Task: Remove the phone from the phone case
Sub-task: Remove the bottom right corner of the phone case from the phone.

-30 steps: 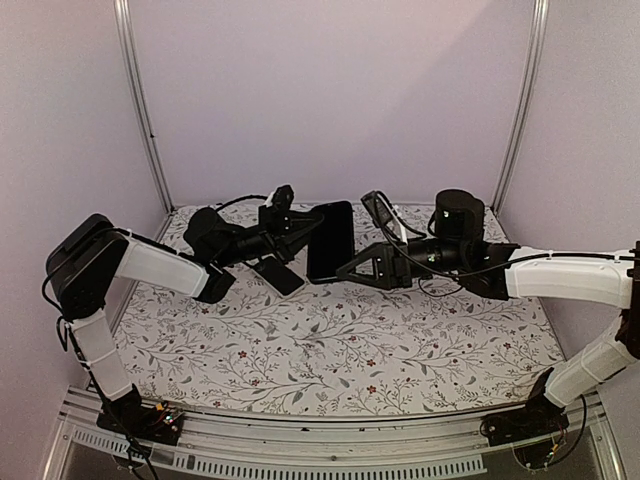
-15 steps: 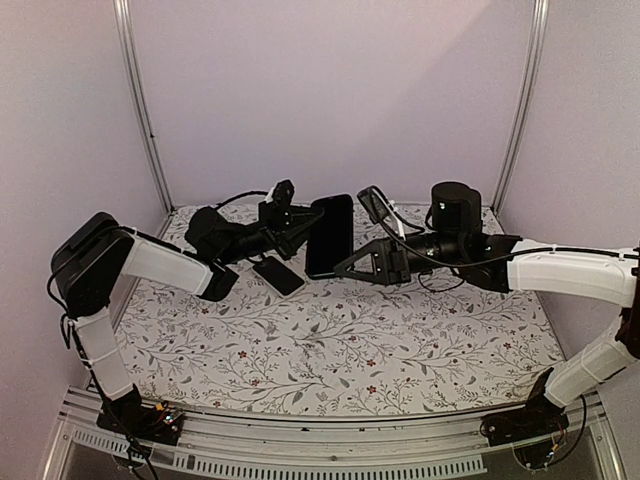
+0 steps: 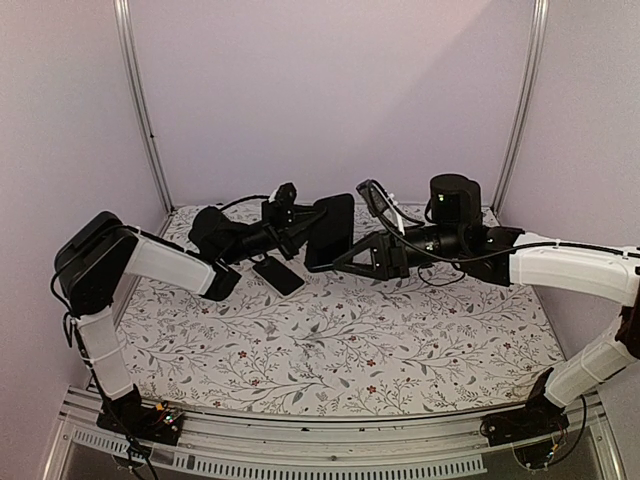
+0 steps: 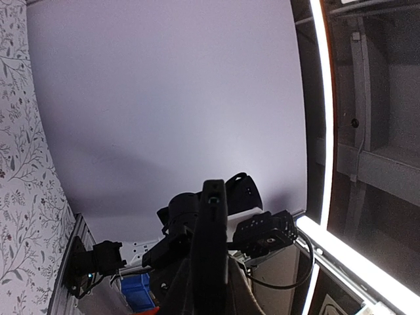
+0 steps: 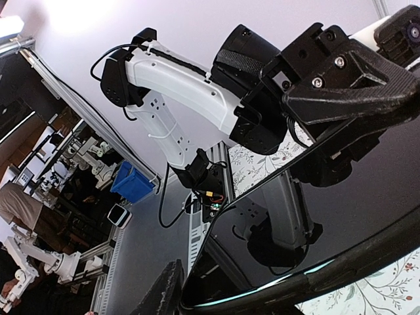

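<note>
A dark phone (image 3: 330,230) is held upright above the far side of the tabletop (image 3: 400,340), pinched at one edge by the closed left gripper (image 3: 305,228). The right gripper (image 3: 340,262) is set at its lower corner; whether it is clamped cannot be told. A dark rim (image 5: 308,279) (probably the case) is seen around the glossy face, so removal is judged not yet done.

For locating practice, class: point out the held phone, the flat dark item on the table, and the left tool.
held phone (image 3: 332,230), top view, middle of its dark face.
flat dark item (image 3: 278,274), top view, its centre.
left tool (image 3: 308,224), top view, between its fingertips.
</note>
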`<control>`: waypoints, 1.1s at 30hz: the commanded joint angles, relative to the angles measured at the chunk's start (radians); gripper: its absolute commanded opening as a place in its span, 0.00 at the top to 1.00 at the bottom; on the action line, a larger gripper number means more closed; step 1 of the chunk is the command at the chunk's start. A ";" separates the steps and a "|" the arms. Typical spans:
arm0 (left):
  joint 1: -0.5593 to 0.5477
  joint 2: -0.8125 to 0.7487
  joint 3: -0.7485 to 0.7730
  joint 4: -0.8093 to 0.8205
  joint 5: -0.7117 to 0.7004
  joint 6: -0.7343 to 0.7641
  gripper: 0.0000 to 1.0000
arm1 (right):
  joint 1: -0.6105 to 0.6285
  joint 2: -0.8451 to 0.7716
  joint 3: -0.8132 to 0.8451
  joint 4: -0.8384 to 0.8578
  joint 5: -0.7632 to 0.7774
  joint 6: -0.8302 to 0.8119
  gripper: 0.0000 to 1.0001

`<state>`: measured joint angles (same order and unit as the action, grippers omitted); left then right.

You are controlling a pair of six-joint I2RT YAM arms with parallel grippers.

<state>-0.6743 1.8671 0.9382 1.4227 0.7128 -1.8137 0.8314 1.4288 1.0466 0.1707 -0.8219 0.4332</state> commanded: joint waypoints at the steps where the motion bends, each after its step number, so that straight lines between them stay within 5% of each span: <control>1: -0.069 0.046 0.020 -0.099 0.063 0.020 1.00 | 0.019 0.007 0.095 0.142 0.039 -0.079 0.67; 13: -0.074 0.041 0.029 -0.102 0.075 0.020 1.00 | 0.019 0.043 0.134 0.133 0.084 -0.093 0.68; 33: -0.006 -0.003 -0.017 -0.070 0.061 0.032 1.00 | -0.002 -0.025 0.033 0.138 0.085 -0.008 0.40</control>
<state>-0.6708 1.8740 0.9489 1.3838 0.6937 -1.8355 0.8383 1.4689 1.0904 0.1555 -0.7792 0.3985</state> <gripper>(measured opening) 0.100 0.578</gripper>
